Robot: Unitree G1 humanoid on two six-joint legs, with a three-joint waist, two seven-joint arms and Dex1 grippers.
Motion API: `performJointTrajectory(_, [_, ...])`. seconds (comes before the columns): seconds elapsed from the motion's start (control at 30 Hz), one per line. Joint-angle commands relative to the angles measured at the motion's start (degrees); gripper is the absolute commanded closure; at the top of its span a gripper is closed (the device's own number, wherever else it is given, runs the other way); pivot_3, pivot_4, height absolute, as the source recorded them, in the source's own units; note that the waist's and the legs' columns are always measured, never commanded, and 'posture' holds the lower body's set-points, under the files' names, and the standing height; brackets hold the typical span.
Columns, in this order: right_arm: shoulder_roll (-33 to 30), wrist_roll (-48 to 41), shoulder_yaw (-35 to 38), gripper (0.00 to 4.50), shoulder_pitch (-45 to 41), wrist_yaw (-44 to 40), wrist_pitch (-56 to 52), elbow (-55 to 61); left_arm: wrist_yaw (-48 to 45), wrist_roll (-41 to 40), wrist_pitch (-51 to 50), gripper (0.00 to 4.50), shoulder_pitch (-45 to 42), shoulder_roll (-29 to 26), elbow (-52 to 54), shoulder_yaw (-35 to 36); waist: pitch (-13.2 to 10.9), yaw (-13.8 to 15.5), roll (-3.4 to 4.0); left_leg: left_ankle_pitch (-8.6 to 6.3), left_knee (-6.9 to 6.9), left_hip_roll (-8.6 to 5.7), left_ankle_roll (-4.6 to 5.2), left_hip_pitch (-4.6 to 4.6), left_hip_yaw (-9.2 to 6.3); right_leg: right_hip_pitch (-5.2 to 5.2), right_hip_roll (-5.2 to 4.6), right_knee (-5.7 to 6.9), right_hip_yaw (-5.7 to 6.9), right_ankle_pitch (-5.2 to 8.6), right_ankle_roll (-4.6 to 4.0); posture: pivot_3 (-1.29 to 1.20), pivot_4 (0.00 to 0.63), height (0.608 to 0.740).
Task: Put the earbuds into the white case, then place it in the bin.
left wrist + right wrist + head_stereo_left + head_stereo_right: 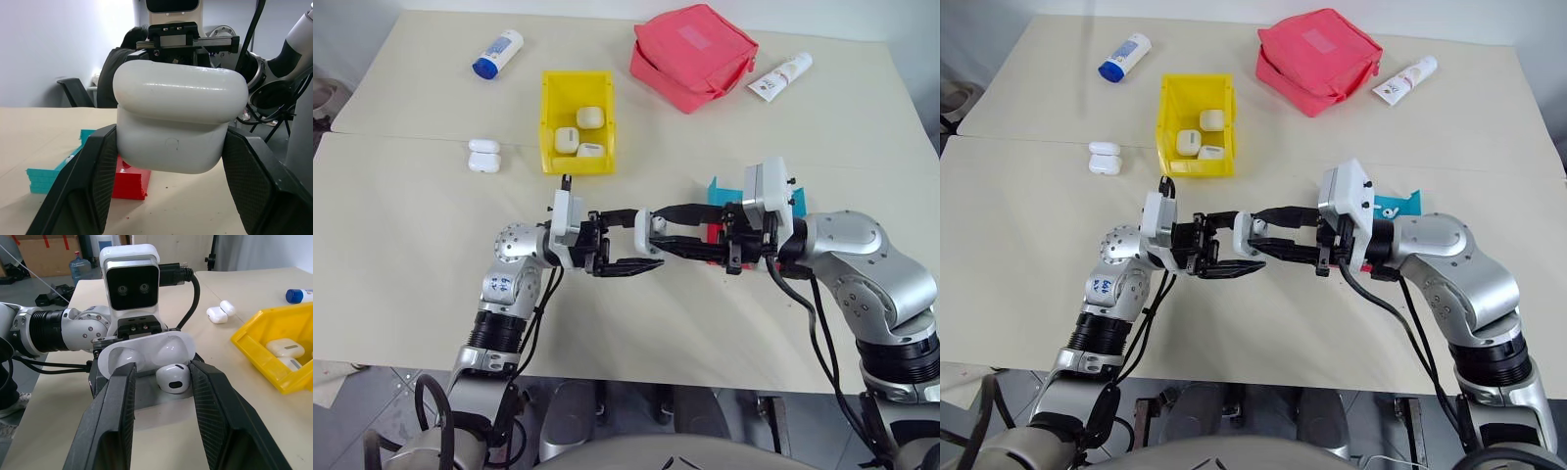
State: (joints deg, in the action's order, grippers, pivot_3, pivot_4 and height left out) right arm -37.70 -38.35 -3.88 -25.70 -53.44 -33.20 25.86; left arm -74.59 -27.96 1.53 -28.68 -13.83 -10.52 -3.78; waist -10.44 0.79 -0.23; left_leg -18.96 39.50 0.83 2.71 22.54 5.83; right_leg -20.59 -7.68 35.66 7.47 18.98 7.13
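Observation:
My left gripper (646, 238) is shut on the white case (176, 122) and holds it above the table's middle, lid flipped open (146, 350). One of the earbuds (172, 378) rests in the open case. My right gripper (162, 367) comes in from the opposite side, its fingers standing apart on either side of that earbud, with a gap on one side. The two grippers meet tip to tip in the left eye view, right gripper (661, 227) facing left. The yellow bin (548, 117) stands farther back on the table and holds three white cases.
One more white case lies left of the bin. A blue-capped white bottle (497, 54), a red pouch (693, 57) and a white tube (781, 76) sit along the far side. A blue tray (724, 191) and a red tray (713, 233) lie under my right hand.

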Motion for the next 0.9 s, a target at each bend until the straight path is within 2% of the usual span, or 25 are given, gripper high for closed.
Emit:
performJointTrajectory(0.03, [-1.4,-0.3,0.6,2.73,-0.3,-0.1,-1.5,1.7,-0.2,-1.2,2.1,1.68,-1.6,0.1,0.0,1.7,0.0,0.0,0.0,0.0,0.0,0.0,0.0,0.0,0.0,0.0,0.0,0.0,0.0,0.0,0.0,0.0,0.15,0.74])
performJointTrajectory(0.43, [-2.0,-0.4,3.0,2.73,-3.4,1.3,-2.8,1.5,-0.5,-0.4,3.2,1.68,-1.6,0.2,-2.8,1.4,0.0,0.0,0.0,0.0,0.0,0.0,0.0,0.02,-0.01,-0.01,0.0,0.0,0.02,0.0,0.0,0.0,0.15,0.74])
performJointTrajectory(0.6, [-4.8,0.5,6.2,2.73,-2.5,1.9,-3.5,0.6,-0.5,-0.1,3.7,1.68,-1.2,-0.2,-3.9,1.6,0.0,0.1,0.0,0.0,0.0,0.0,0.0,0.04,-0.02,-0.01,0.0,-0.01,0.03,0.0,0.0,0.0,0.15,0.74])
performJointTrajectory(0.73, [-9.3,1.3,11.9,2.73,2.2,2.7,-4.2,0.0,0.1,0.1,4.0,1.68,-1.3,-0.7,-4.3,2.1,0.0,0.6,-0.01,0.0,0.0,-0.01,0.0,0.06,-0.03,-0.01,-0.01,-0.03,0.05,0.0,0.0,0.0,0.15,0.74])
performJointTrajectory(0.9, [-14.4,2.6,23.1,2.73,15.7,1.8,-3.8,-0.1,0.3,0.3,4.8,1.68,-2.4,-1.4,-6.2,3.1,0.0,0.8,-0.01,0.0,0.01,-0.06,0.04,0.19,-0.15,-0.01,-0.02,-0.12,0.15,-0.01,0.03,0.0,0.15,0.74])
